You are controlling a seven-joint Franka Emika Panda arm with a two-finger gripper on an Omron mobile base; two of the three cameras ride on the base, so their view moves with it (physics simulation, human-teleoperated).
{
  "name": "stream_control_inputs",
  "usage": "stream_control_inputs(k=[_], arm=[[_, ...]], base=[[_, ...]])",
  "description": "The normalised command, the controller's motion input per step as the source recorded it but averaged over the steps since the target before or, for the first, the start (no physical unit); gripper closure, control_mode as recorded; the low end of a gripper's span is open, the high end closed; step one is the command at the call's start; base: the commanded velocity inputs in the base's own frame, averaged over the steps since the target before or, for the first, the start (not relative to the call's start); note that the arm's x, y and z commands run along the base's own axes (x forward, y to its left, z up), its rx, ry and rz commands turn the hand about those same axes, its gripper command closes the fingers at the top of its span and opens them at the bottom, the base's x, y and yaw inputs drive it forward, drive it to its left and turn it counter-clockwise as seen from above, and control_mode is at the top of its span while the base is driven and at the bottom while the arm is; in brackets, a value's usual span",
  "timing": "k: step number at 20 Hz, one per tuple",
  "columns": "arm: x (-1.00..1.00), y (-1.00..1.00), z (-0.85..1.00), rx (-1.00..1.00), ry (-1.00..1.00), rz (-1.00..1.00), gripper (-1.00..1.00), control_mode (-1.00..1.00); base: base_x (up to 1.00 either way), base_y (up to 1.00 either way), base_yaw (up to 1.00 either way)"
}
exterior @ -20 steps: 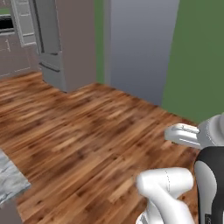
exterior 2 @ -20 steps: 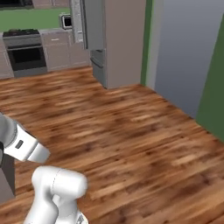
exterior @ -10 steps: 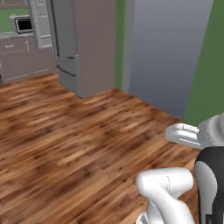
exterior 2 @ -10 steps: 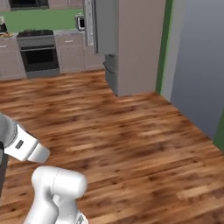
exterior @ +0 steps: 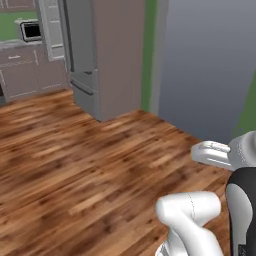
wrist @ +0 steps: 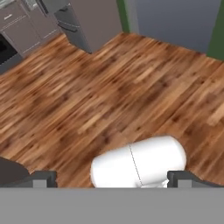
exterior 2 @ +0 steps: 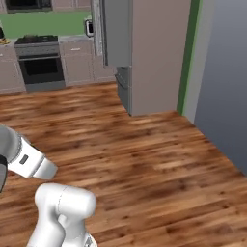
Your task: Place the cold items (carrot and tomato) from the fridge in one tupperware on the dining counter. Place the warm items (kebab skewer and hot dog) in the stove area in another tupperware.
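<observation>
The tall grey fridge (exterior: 100, 55) stands with its doors open at the far side of the wooden floor, also seen as the fridge (exterior 2: 144, 53) and the fridge (wrist: 83, 19). The stove (exterior 2: 41, 62) with its dark oven door sits among the cabinets at the back left. My gripper (wrist: 111, 178) is open, its dark fingertips (wrist: 43, 177) set wide apart over bare floor with nothing between them. The carrot, tomato, kebab skewer, hot dog, tupperware and dining counter are out of view.
A wide stretch of wooden floor (exterior: 75, 165) lies between me and the fridge. A grey wall panel (exterior: 210, 65) with a green strip beside it stands to the right of the fridge. Cabinets and a microwave (exterior: 31, 31) line the back left.
The whole picture has shifted, so the base has moved: the fridge has slid rightward and grown larger in both base views. The gripper stays open.
</observation>
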Motion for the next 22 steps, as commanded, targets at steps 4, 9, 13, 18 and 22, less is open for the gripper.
stream_control_inputs(k=[4,9,13,18,22], arm=[[0.00,0.00,0.00,0.00,0.00,0.00,-1.00,1.00],[0.00,0.00,0.00,0.00,0.00,0.00,-1.00,1.00],[0.00,0.00,0.00,0.00,0.00,0.00,-1.00,1.00],[0.00,0.00,0.00,0.00,0.00,0.00,-1.00,1.00],[0.00,0.00,0.00,0.00,0.00,0.00,-1.00,1.00]], base=[[1.00,0.27,0.00],[1.00,0.45,0.00],[1.00,0.60,0.00],[1.00,0.68,-0.02],[1.00,0.74,-0.04]])
